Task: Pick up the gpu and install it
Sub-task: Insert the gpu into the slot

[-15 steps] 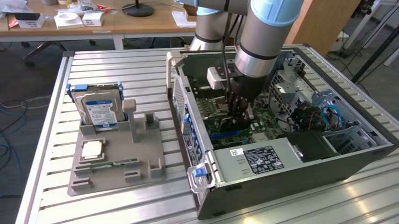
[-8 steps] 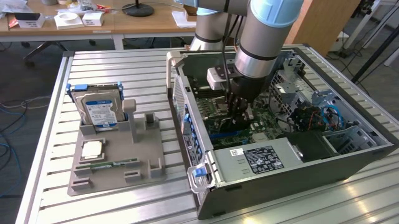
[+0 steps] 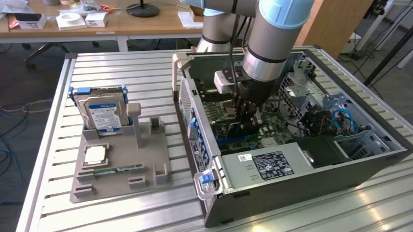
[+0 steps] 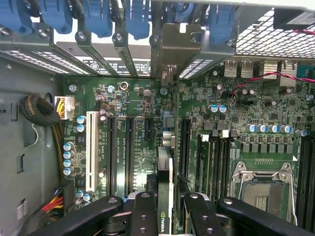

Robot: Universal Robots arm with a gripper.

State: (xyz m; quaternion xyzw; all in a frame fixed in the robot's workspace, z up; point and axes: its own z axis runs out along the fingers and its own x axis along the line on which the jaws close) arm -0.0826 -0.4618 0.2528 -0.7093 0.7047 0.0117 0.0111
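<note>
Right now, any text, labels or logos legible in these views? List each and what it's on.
No words read clearly.
Power supply label: white print on black, too small.
Hard drive blue label: blurred.
White sticker on the supply: too small.
gpu in the gripper: pale emblem, no legible letters.
Motherboard print: too small.

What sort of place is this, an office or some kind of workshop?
Probably a robotics lab or test workshop: a robot arm holds a graphics card inside an open computer case on a slotted metal table, with office desks behind.
</note>
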